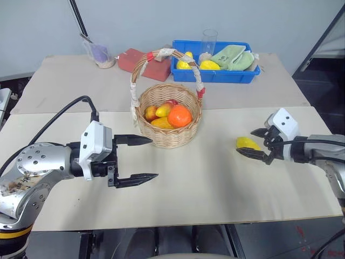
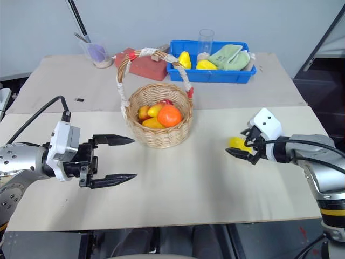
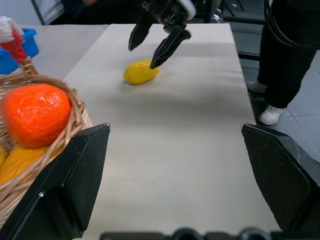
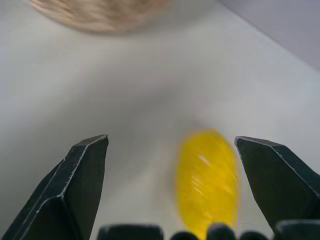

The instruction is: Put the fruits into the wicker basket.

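Note:
The wicker basket (image 1: 171, 137) stands mid-table with its taped handle arching over it. Inside lie an orange (image 1: 179, 115), a red-to-yellow mango (image 1: 151, 113) and other yellow fruits. A small yellow oval fruit (image 1: 247, 143) lies on the table to the basket's right. My right gripper (image 1: 245, 141) is open, one finger on each side of that fruit and not closed on it. In the right wrist view the fruit (image 4: 209, 180) sits between the fingers, nearer one of them. My left gripper (image 1: 154, 157) is open and empty, just front-left of the basket.
A blue tray (image 1: 215, 75) at the back holds yellow fruits (image 1: 209, 65), a green cloth (image 1: 232, 56) and a clear glass (image 1: 209, 40). A red block (image 1: 135, 60) and a plastic cup (image 1: 99, 54) stand back left. A person's legs (image 3: 285, 60) are beside the table's right end.

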Motion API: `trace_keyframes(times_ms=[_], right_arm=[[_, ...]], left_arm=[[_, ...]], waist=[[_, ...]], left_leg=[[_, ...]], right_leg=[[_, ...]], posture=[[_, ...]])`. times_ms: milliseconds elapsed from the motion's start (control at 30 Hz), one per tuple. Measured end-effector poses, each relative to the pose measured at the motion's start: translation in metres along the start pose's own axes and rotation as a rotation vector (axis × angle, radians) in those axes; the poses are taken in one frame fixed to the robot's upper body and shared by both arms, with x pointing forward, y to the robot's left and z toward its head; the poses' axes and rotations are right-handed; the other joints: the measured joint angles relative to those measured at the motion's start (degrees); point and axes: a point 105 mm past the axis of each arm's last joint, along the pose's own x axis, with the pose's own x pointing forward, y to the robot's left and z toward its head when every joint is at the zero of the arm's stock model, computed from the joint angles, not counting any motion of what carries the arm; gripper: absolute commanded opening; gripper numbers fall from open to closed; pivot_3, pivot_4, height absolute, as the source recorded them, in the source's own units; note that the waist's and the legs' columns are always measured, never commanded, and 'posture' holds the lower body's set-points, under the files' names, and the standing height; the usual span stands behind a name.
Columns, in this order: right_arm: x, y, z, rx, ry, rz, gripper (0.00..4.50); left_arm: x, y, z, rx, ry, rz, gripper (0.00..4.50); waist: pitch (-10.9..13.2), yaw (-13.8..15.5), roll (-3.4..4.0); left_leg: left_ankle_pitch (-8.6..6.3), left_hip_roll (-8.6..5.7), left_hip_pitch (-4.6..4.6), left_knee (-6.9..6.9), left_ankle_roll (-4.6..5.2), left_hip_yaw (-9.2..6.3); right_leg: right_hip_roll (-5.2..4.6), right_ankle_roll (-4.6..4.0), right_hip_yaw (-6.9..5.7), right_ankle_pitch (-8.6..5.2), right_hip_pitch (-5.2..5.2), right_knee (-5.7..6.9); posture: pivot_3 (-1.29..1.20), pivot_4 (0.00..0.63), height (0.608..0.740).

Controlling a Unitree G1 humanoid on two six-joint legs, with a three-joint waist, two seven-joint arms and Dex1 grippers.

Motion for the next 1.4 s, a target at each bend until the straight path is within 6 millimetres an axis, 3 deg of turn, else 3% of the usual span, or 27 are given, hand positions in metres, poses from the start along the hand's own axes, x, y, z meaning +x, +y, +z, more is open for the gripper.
trace_keyframes(times_ms=[167, 267, 467, 633, 700, 800, 900, 1000, 1133, 1267, 1333, 1400], right_arm=[[0.015, -0.006, -0.027, 0.028, 0.062, -0.027, 4.47], [0.018, -0.008, -0.035, 0.028, 0.077, -0.036, 3.67], [0.019, -0.009, -0.033, 0.003, 0.066, -0.036, 1.66], [0.018, 0.002, -0.022, -0.017, 0.039, 0.041, 1.56], [0.014, 0.015, -0.008, -0.047, 0.009, 0.114, 1.56], [0.009, 0.043, 0.032, -0.091, -0.096, 0.252, 1.56], [0.009, 0.072, 0.100, -0.163, -0.307, 0.349, 1.56], [0.016, 0.094, 0.147, -0.196, -0.448, 0.397, 1.56], [0.038, 0.110, 0.186, -0.181, -0.527, 0.409, 1.56], [0.067, 0.103, 0.207, -0.148, -0.534, 0.320, 1.56], [0.079, 0.097, 0.211, -0.168, -0.531, 0.266, 2.58], [0.085, 0.091, 0.212, -0.169, -0.531, 0.225, 3.30]], left_arm=[[0.003, -0.001, -0.003, 0.009, 0.005, -0.005, 4.50], [0.004, -0.001, -0.003, 0.010, -0.005, -0.003, 4.50], [0.006, -0.001, -0.002, 0.003, -0.027, 0.005, 4.50], [0.004, 0.001, -0.004, -0.016, -0.040, 0.040, 4.50], [0.000, 0.004, -0.006, -0.029, -0.044, 0.079, 4.50], [-0.008, 0.009, -0.005, -0.046, -0.075, 0.153, 4.50], [-0.017, 0.015, -0.003, -0.077, -0.128, 0.242, 4.50], [-0.024, 0.016, -0.008, -0.100, -0.121, 0.303, 4.50], [-0.029, 0.019, -0.009, -0.109, -0.128, 0.353, 4.50], [-0.031, 0.024, -0.002, -0.098, -0.161, 0.388, 4.50], [-0.031, 0.024, 0.002, -0.095, -0.180, 0.394, 4.50], [-0.030, 0.025, 0.005, -0.093, -0.196, 0.398, 4.50]], waist=[[0.0, 0.2, 0.01], [0.0, 0.3, 0.01], [0.0, 0.3, 0.01], [0.0, 0.3, 0.02], [0.0, 0.3, 0.03], [0.0, 0.0, 0.03], [0.0, -0.5, 0.03], [0.0, -0.5, 0.03], [0.0, 0.3, 0.03], [0.0, 0.5, 0.03], [0.0, 0.5, 0.03], [0.0, 0.4, 0.03]], left_leg=[[0.00, -0.01, -0.02, 0.02, 0.00, 0.00], [0.00, -0.01, -0.01, 0.02, 0.00, 0.00], [0.00, 0.00, 0.00, 0.02, 0.00, -0.01], [0.00, 0.02, 0.00, 0.02, 0.00, -0.02], [0.00, 0.03, 0.01, 0.02, 0.01, -0.05], [-0.01, 0.10, 0.02, 0.01, 0.01, -0.10], [-0.01, 0.09, 0.06, 0.01, 0.01, -0.16], [-0.01, 0.06, 0.06, -0.04, 0.00, -0.18], [0.04, -0.02, -0.10, -0.01, -0.08, -0.23], [0.10, -0.09, -0.15, -0.01, -0.20, -0.19], [0.11, -0.10, -0.15, -0.01, -0.22, -0.20], [0.12, -0.11, -0.19, -0.04, -0.23, -0.19]], right_leg=[[-0.02, 0.00, 0.00, 0.00, 0.00, 0.00], [-0.02, 0.00, 0.00, 0.00, 0.00, 0.00], [-0.02, 0.00, 0.00, 0.00, 0.01, 0.01], [-0.01, 0.00, 0.00, 0.00, 0.01, 0.01], [0.00, 0.00, -0.01, 0.00, 0.01, 0.02], [0.01, 0.00, 0.01, 0.00, 0.01, 0.04], [0.02, 0.00, 0.00, 0.00, 0.02, 0.08], [0.01, 0.00, -0.03, 0.00, -0.02, 0.09], [-0.17, 0.01, -0.10, 0.01, -0.13, 0.12], [-0.22, 0.03, -0.08, 0.03, -0.19, 0.12], [-0.18, 0.03, -0.10, 0.03, -0.22, 0.19], [-0.15, 0.02, -0.09, 0.04, -0.31, 0.33]], posture=[[0.00, 0.150, 0.740], [0.00, 0.150, 0.740], [0.00, 0.150, 0.740], [0.00, 0.150, 0.740], [0.00, 0.150, 0.740], [0.00, 0.150, 0.740], [0.00, 0.150, 0.740], [0.00, 0.150, 0.740], [0.00, 0.150, 0.740], [0.00, 0.150, 0.740], [0.00, 0.150, 0.740], [0.00, 0.150, 0.740]])
